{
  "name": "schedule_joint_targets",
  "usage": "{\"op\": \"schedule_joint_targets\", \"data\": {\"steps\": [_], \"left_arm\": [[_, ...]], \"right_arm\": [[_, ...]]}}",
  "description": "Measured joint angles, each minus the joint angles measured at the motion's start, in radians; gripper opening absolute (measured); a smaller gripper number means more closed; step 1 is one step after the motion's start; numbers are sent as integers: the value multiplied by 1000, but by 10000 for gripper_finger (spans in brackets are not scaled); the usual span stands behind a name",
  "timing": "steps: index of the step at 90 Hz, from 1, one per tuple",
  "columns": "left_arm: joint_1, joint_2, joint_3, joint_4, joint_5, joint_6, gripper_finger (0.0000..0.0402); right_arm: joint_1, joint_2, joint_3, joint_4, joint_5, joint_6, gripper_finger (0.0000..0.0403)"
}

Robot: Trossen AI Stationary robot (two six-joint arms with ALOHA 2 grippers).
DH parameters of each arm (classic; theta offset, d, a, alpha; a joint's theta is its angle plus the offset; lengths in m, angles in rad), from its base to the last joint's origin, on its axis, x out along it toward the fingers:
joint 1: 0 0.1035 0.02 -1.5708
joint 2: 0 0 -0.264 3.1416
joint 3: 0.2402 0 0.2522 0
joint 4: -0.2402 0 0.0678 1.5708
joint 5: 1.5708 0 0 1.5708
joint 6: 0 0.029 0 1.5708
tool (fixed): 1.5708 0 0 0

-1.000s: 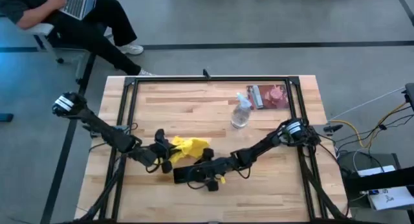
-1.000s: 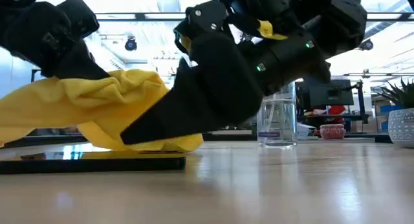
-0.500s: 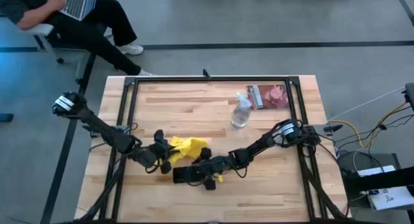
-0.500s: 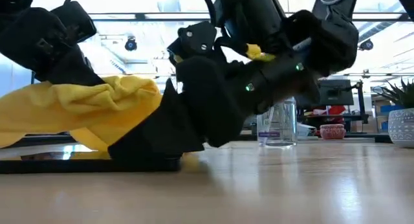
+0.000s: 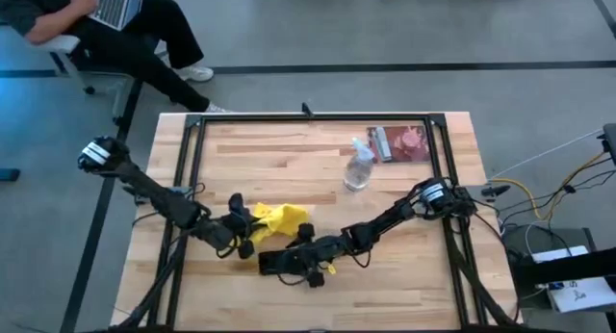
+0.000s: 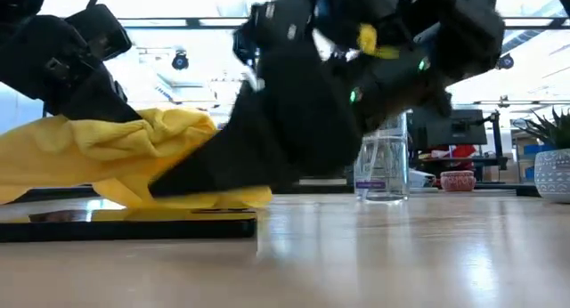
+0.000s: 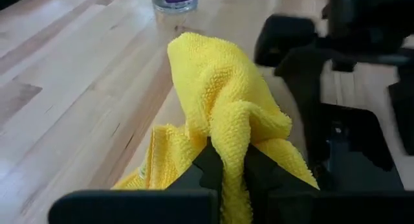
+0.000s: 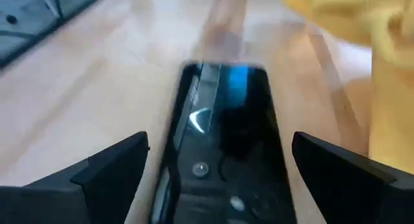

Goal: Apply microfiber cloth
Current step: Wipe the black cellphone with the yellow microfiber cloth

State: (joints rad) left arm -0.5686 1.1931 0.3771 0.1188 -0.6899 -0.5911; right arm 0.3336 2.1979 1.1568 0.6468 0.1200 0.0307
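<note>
You can read no writing here: the purple label on the spray bottle is too small to make out. Your left end effector is clenched on a fold of the microfiber cloth, which lies bunched on the table against the black phone. To its right, your right end effector is spread wide, its fingers straddling the phone without gripping it.

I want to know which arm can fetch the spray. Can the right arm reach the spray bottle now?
Probably yes: the spray bottle stands free on the right arm's side, nothing between. But the right gripper is open around the phone.
</note>
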Motion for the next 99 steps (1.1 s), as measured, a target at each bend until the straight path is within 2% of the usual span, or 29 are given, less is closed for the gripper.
{"op": "schedule_joint_targets", "data": {"steps": [31,67,76,87,99], "left_arm": [[0,0,0,-12,-1,-13,7],[-3,0,0,-1,15,-9,7],[-28,9,0,63,45,71,7],[-71,21,0,185,47,168,7],[-106,29,2,211,27,165,7]], "right_arm": [[-1,75,2,29,27,84,364],[0,132,5,46,46,83,364],[-1,132,5,48,45,84,356],[-1,132,4,47,45,95,326],[-2,132,4,42,43,99,320]]}}
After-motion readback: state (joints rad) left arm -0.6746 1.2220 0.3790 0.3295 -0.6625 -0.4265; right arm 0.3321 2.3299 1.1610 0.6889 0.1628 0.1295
